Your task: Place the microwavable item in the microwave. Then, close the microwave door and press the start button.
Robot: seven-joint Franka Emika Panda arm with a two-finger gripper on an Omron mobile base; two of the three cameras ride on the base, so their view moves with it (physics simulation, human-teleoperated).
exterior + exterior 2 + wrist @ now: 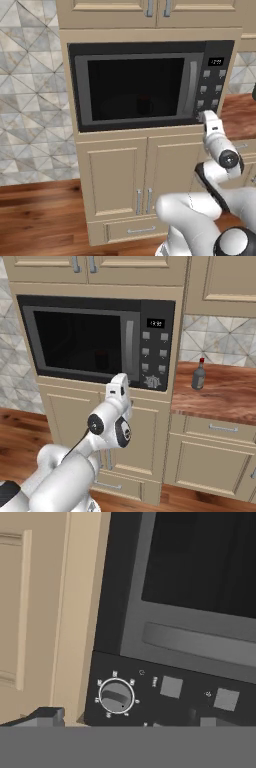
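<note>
Two base views from behind the arm, left and right, both facing the microwave (150, 85) front. Hand view rolled sideways, very near its dial (116, 695) and grey buttons (171, 686).

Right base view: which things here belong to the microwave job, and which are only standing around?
Belong to the job:
microwave
microwave door, closed
end effector, near the panel

Standing around:
bottle on the wooden counter
upper cabinets
</note>
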